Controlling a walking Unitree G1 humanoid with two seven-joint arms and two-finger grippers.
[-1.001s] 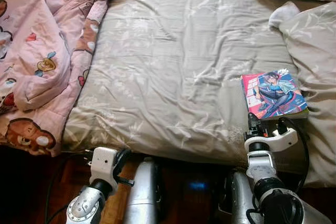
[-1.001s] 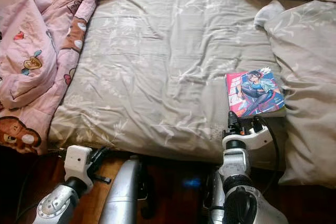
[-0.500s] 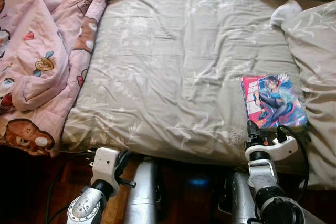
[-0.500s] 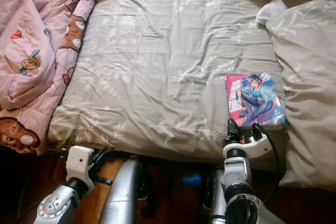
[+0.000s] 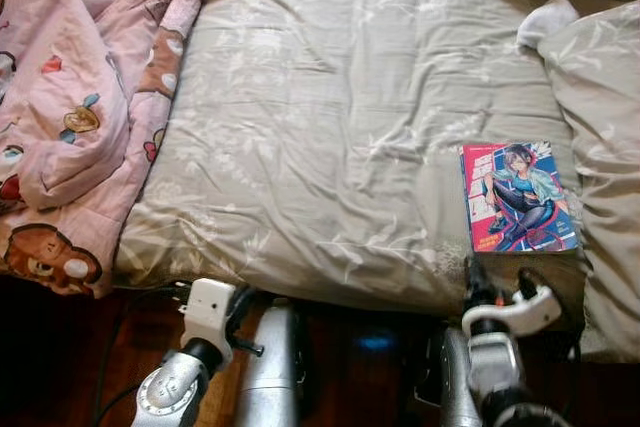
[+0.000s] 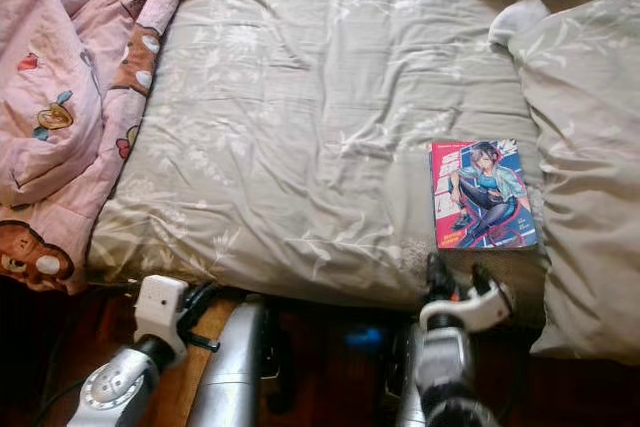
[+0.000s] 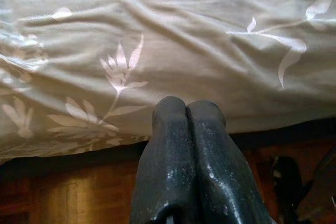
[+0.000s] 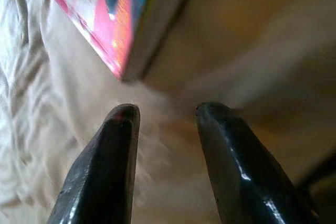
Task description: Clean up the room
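A comic book (image 5: 518, 197) with a pink and blue cover lies flat on the grey floral bedspread (image 5: 340, 97), near the bed's front right edge. Its near corner (image 8: 113, 35) fills part of the right wrist view. My right gripper (image 5: 497, 282) is open just short of the book's near edge, with nothing between its fingers (image 8: 107, 156). My left gripper (image 7: 186, 111) is shut and empty, low at the bed's front edge, left of centre.
A pink bear-print quilt (image 5: 70, 97) is bunched over the bed's left side. A grey pillow (image 5: 605, 117) lies at the right, with a white sock (image 5: 545, 19) at its far end. Dark wood floor (image 5: 130, 337) runs under the bed's front edge.
My right gripper has drawn back toward me from the book's near edge, and the book now lies fully uncovered. The camera has barely moved. My left arm has barely moved.
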